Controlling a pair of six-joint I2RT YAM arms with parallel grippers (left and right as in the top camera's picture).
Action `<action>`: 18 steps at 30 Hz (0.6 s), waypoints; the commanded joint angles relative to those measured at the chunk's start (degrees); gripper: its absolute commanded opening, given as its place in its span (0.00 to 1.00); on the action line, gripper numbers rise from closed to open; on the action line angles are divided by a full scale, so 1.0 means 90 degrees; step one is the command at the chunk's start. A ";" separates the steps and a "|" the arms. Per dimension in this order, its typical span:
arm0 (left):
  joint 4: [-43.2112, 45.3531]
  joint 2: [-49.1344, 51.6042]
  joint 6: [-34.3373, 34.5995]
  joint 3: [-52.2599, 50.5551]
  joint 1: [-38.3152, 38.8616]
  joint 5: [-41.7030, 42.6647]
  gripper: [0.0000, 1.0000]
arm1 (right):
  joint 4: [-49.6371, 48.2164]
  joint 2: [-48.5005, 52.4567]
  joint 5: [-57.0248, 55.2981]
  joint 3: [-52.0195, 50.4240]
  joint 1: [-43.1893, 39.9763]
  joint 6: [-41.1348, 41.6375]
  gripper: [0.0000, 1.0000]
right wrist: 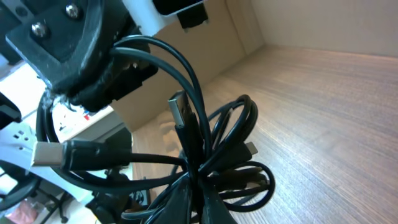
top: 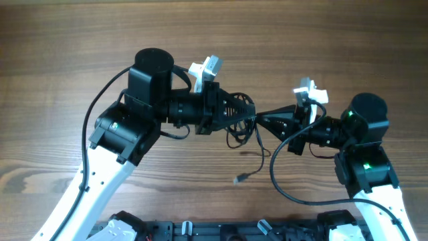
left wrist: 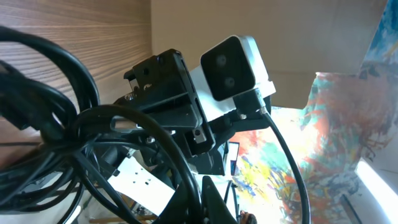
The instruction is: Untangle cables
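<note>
The cables point(top: 235, 134) are a dark tangle hanging between my two arms above the wooden table. My left gripper point(top: 246, 115) points right and is shut on the bundle. From the right, my right gripper point(top: 262, 120) points left and is shut on the same knot. In the left wrist view the left gripper point(left wrist: 198, 208) pinches one black strand, with the cables point(left wrist: 56, 118) looping at the left. In the right wrist view the right gripper point(right wrist: 196, 202) clamps where several strands cross, and the cables point(right wrist: 249, 118) fan out above it. A silvery plug point(right wrist: 181, 111) sticks up.
One loose cable end with a small plug point(top: 239, 179) hangs in the air below the knot. A thicker black arm wire point(top: 275, 177) loops near the right arm's base. The right arm's white camera point(left wrist: 233, 65) faces the left wrist closely.
</note>
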State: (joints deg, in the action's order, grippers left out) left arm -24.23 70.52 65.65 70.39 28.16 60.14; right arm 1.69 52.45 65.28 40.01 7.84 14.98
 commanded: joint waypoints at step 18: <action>-0.2239 0.0000 -0.1134 0.0012 -0.0452 -0.3048 0.04 | 0.1209 0.0019 -0.3468 0.0085 0.0039 0.1991 0.05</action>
State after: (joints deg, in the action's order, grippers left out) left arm -39.31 70.61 58.35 70.39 26.13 47.09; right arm 9.61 52.45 46.81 40.03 8.29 27.94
